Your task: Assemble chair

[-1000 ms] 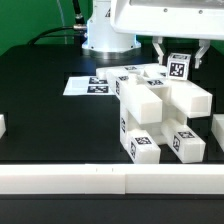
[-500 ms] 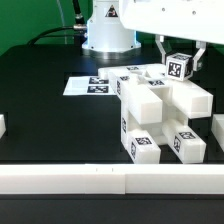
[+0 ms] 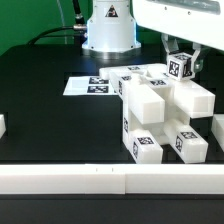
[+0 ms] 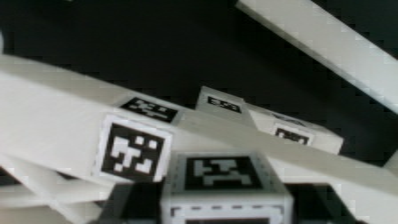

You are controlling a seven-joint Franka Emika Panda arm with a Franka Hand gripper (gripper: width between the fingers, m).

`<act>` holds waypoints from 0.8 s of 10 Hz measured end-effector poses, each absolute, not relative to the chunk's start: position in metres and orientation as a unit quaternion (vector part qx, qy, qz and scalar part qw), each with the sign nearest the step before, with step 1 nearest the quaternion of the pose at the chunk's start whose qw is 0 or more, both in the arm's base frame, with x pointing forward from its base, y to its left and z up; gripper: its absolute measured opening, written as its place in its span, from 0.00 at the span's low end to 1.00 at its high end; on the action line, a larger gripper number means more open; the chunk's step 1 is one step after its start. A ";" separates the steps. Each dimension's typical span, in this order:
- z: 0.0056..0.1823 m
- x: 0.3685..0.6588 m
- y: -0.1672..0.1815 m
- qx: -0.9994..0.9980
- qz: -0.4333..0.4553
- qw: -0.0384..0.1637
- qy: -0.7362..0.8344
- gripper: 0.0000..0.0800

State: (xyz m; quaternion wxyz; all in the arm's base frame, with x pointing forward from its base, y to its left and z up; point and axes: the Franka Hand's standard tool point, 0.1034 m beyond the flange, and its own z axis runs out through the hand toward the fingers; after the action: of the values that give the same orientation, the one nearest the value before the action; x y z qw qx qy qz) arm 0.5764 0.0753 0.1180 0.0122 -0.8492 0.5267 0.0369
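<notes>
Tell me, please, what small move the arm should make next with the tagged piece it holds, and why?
Probably opening the pincer to let it go. The pincer grips a small tagged piece on the upper blocks of the part-built chair, and in the exterior view the piece already looks seated. They seem to touch, so letting go seems right.

Bright even light, mild glare on the chair (image 3: 150, 105), wrist view soft, perhaps motion-blurred

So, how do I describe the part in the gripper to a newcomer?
Find the blocky white chair on the black table. Above it, on the exterior view's right, the gripper holds a small tagged block, the part resting on top of the chair.
</notes>
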 end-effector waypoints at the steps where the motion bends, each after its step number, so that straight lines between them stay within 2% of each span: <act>1: 0.118 0.576 0.076 -0.847 0.037 0.012 0.530 0.36; 2: 0.118 0.576 0.076 -0.854 0.037 0.012 0.519 0.46; 3: 0.118 0.576 0.076 -0.860 0.037 0.013 0.508 0.63; 4: 0.118 0.576 0.076 -0.866 0.038 0.011 0.498 0.63; 5: 0.118 0.575 0.077 -0.880 0.039 0.011 0.473 0.77; 8: 0.117 0.575 0.076 -0.928 0.038 0.015 0.371 0.81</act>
State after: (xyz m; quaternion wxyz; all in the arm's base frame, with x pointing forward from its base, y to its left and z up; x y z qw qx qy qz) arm 0.5746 0.0763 0.1172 0.0152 -0.9276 0.3714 0.0383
